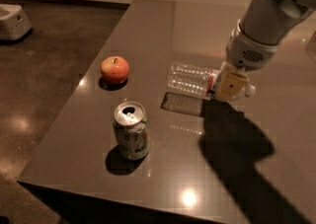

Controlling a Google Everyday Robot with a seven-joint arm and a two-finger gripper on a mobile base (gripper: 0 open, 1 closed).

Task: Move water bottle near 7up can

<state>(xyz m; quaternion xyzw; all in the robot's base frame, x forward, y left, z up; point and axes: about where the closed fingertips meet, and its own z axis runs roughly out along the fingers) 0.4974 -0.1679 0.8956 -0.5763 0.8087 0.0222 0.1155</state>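
Note:
The water bottle [190,78], clear ribbed plastic with a red-and-white label near its cap end, lies horizontal and hangs a little above the dark table [163,25]; its shadow falls on the tabletop just below it. My gripper [230,85] comes down from the upper right and is shut on the bottle's cap end. The 7up can [131,130] stands upright near the table's front left, apart from the bottle, to the bottle's lower left.
A red-orange apple [115,69] sits on the table left of the bottle and behind the can. A white object [12,20] stands on the floor at the far left. The table's front edge runs just below the can.

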